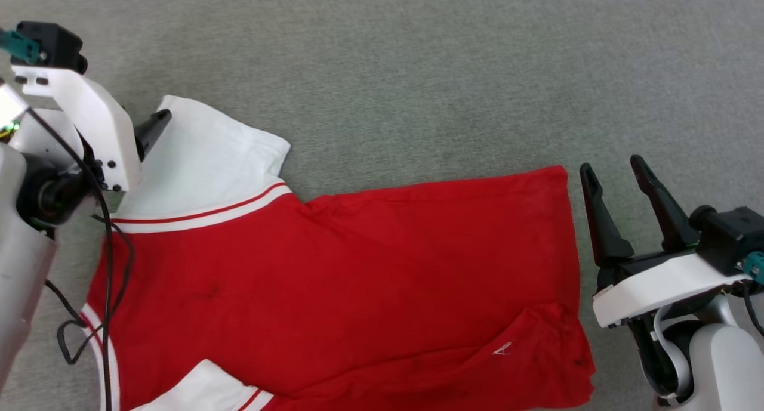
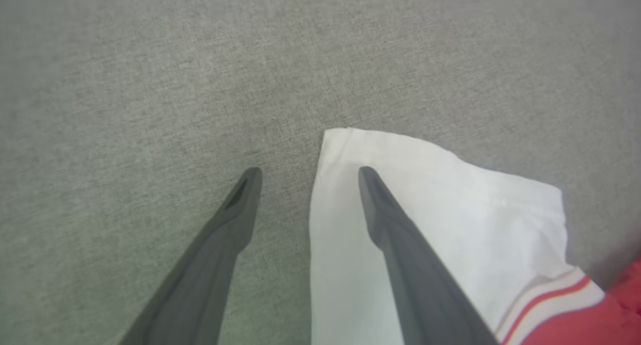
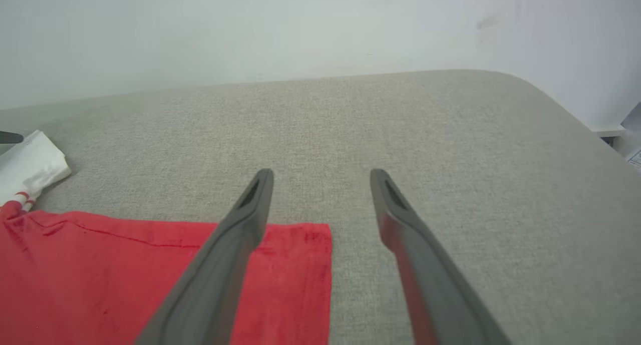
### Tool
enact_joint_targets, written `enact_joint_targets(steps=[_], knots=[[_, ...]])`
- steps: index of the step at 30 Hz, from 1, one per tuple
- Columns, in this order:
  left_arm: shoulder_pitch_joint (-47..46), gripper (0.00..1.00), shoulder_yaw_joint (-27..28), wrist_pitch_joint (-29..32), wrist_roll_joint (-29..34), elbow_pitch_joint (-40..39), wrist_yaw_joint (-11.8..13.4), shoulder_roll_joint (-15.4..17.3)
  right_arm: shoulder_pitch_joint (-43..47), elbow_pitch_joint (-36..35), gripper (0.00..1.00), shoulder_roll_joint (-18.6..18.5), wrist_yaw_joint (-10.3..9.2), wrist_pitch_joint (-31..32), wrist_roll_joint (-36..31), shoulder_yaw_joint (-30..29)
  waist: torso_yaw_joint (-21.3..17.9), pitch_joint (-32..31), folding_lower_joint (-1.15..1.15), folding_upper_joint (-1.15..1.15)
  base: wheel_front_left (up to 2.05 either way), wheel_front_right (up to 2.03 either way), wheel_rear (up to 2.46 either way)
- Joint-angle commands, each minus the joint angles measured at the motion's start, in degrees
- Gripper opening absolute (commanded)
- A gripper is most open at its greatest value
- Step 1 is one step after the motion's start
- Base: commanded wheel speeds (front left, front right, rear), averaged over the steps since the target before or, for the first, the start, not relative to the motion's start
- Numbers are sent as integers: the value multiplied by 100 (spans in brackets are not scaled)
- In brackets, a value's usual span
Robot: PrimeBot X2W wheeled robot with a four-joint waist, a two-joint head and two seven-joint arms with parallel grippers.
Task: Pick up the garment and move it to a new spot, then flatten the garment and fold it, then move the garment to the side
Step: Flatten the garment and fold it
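The red garment [image 1: 358,268] lies spread on the grey surface, one white sleeve [image 1: 203,160] at the upper left and a second white sleeve [image 1: 203,387] at the bottom edge. Its lower right corner is folded over. My left gripper [image 2: 309,172] is open over the upper sleeve's [image 2: 425,210] edge, one finger [image 2: 400,245] above the white cloth, the other above bare surface. In the head view one of its fingers [image 1: 156,124] pokes out from the white wrist mount. My right gripper [image 1: 613,167] stands open just right of the hem [image 3: 320,265], holding nothing, with its left finger [image 3: 235,250] above the hem corner.
The grey fabric surface [image 1: 418,71] stretches far beyond the garment, with a rounded far edge [image 3: 551,99] against a pale wall [image 3: 300,29]. A black cable [image 1: 107,268] from my left arm hangs over the garment's left side.
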Motion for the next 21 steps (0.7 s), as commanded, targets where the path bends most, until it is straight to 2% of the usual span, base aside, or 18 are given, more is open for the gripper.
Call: enact_joint_targets(steps=[1, 8, 12, 13, 14, 18, 21], knots=[[-126, 100, -70, 228, -59, 32, -46, 30, -59, 50, 100, 22, -7, -49, 29, 13, -127, 117, -2, 0, 0, 0, 0], [-184, 100, -332, 1359, -264, 193, -24, 105, -171, 273, 100, 42, -6, -114, 152, 83, -274, 263, -2, 0, 0, 0, 0], [53, 100, -540, 1962, -433, 339, -8, 41, -198, 371, 100, 49, -7, -93, 198, 25, -318, 317, -2, 0, 0, 0, 0], [115, 47, -567, 2069, -487, 357, -2, 5, -207, 397, 100, 52, -7, -55, 223, 0, -325, 321, -2, 0, 0, 0, 0], [145, 0, -583, 2100, -497, 346, 5, -21, -225, 417, 100, 53, -7, -57, 246, -19, -327, 323, -2, 0, 0, 0, 0], [137, 0, -558, 1856, -478, 310, -11, -113, -248, 574, 100, 38, -7, 156, 400, -126, -285, 264, -2, 0, 0, 0, 0], [52, 0, -473, 1671, -501, 318, -34, -151, -396, 733, 100, -143, -7, 385, 547, -220, -211, 159, -2, 0, 0, 0, 0]])
